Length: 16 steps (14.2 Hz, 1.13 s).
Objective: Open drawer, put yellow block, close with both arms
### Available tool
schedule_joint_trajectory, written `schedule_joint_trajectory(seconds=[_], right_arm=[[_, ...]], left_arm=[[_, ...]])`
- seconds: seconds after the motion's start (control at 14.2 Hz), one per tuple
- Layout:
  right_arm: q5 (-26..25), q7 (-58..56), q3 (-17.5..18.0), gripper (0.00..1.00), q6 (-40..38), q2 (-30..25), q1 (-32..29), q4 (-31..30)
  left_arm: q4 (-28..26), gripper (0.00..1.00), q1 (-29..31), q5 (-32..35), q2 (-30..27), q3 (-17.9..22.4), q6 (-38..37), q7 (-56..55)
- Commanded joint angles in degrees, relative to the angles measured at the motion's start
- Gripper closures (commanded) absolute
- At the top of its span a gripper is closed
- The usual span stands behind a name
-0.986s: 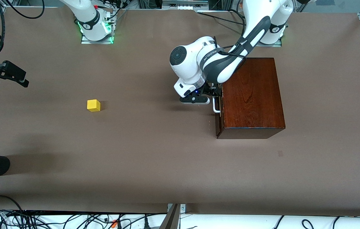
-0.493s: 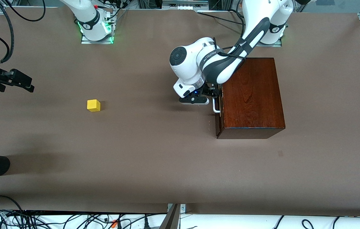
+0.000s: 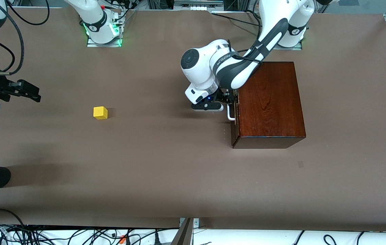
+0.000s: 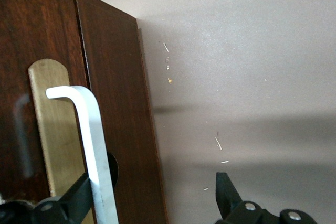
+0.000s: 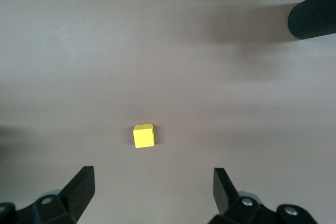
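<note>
A: How is the wooden box (image 3: 269, 103) laid out, and which way is the drawer (image 3: 234, 124) faced?

B: A glossy dark mahogany box is seen on the brown table (image 3: 165, 170), toward the left arm's end. Its long axis is run from the robots' bases toward the front camera. The drawer front is turned toward the right arm's end of the table and appears closed or very nearly so. A white U-shaped bar handle (image 4: 92, 145) is mounted over a brass plate (image 4: 52, 145) on that front, and the bar's long axis is laid along the drawer front, parallel to the box's long side.

A: Where is the left gripper (image 3: 228, 102) found?

B: It is held at the handle. In the left wrist view the fingers are spread wide, with one fingertip (image 4: 79, 200) set against the bar and the other (image 4: 226, 192) well apart over bare table. The handle is not clamped.

A: And the yellow block (image 3: 100, 112)?

B: A small bright yellow cube is seen resting flat on the table toward the right arm's end, well apart from the box.

A: What is shown of the right gripper (image 3: 26, 91)?

B: It is held in the air over the table near the right arm's edge. Its fingers (image 5: 79, 190) are released and wide, nothing is held, and the block (image 5: 144, 136) is seen between and ahead of them.
</note>
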Motion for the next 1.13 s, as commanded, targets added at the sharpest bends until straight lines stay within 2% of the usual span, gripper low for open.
schedule_joint_trajectory(seconds=[0.0, 1.06], right_arm=[[-0.2, -0.41, 0.09, 0.0, 0.12, -0.52, -0.15, -1.12], [-0.2, -0.85, -0.18, 0.0, 0.74, -0.34, -0.41, -1.57]], left_arm=[[0.56, 0.0, -0.82, 1.59, 0.61, -0.18, 1.56, -2.14], [5.66, 0.0, -4.6, 0.53, 3.95, -0.36, 1.56, -5.04]])
